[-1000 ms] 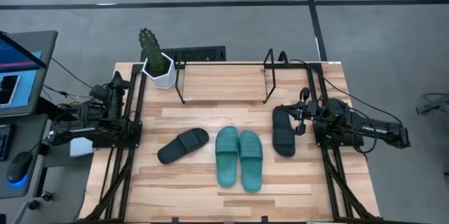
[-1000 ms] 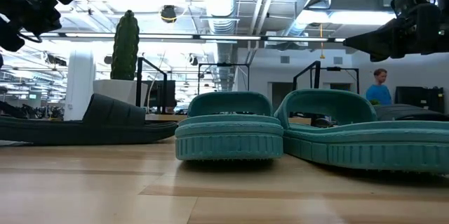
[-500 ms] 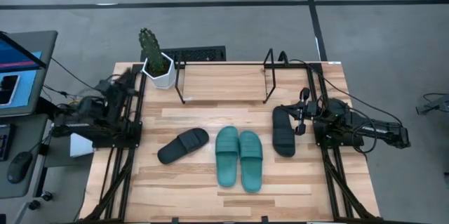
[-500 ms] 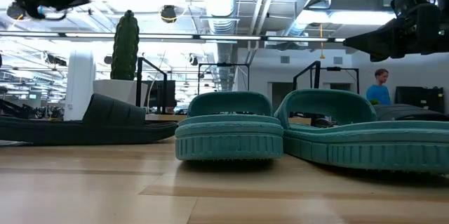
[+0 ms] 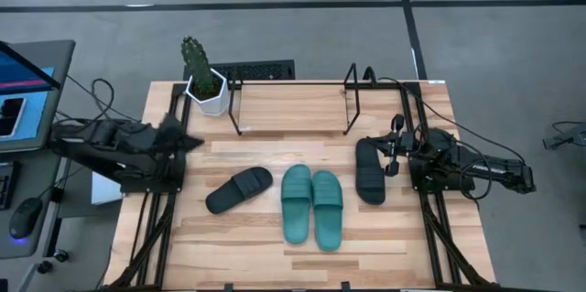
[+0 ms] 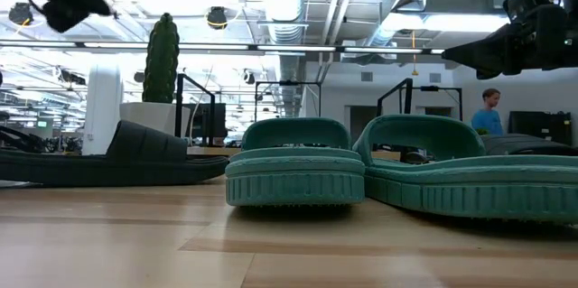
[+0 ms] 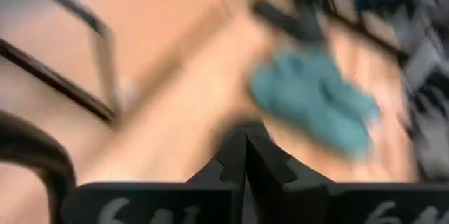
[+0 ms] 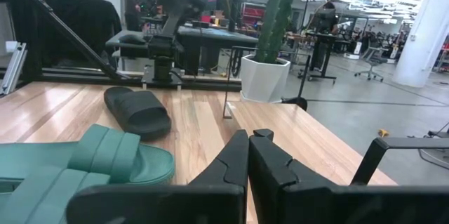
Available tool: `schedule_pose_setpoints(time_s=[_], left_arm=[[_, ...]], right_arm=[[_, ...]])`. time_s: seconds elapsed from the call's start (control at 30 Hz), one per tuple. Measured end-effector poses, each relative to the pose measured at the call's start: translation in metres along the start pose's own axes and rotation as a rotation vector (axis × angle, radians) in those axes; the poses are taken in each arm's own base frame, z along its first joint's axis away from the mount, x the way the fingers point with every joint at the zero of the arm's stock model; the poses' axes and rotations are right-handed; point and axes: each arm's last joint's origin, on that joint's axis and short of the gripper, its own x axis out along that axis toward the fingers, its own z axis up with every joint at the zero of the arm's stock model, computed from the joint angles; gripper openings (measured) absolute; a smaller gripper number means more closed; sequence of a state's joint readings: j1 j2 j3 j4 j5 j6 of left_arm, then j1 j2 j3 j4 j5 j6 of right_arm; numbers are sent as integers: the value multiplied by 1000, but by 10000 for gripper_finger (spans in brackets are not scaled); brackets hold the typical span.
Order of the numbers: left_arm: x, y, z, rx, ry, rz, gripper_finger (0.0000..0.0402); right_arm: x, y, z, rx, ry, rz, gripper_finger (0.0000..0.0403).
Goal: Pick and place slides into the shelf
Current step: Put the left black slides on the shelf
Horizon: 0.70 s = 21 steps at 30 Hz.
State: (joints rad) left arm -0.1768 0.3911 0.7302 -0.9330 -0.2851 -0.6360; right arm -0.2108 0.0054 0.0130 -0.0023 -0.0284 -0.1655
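We are seeing 2 teal slides [image 5: 312, 205] lying side by side mid-worktop [image 5: 275, 109], long axes running front to back, with 1 black slide [image 5: 239, 189] lying diagonally left of them and another [image 5: 370, 170] lying front to back on their right. The shelf [image 5: 291, 100] is standing empty at the back. Both the left gripper [image 5: 188, 141], hanging over the left edge, and the right gripper [image 5: 392, 148], beside the right black slide, are keeping their fingers pressed together, holding nothing.

Nothing legible anywhere: only blurred pale marks on the left wrist's dark gripper housing [image 7: 140, 206], unreadable.
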Motion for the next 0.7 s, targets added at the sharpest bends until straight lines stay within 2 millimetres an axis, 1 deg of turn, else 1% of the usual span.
schedule_pose_setpoints(time_s=[0.1,0.17,0.27,0.33,0.43,0.63,0.7], left_arm=[[10,-4,-8,20,226,-60,0],[16,-5,-14,49,366,-53,0],[26,-6,-19,154,510,-5,0],[34,-7,-21,218,571,27,0],[43,-10,-22,268,634,52,0],[56,-16,-26,274,768,-11,0],[59,-17,-26,272,792,-1,0]], right_arm=[[0,0,0,0,0,0,0],[0,0,0,0,0,0,0],[0,0,0,0,0,0,0],[0,0,0,0,0,0,0],[0,0,0,0,0,0,0],[0,0,0,0,0,0,0],[0,0,0,0,0,0,0]])
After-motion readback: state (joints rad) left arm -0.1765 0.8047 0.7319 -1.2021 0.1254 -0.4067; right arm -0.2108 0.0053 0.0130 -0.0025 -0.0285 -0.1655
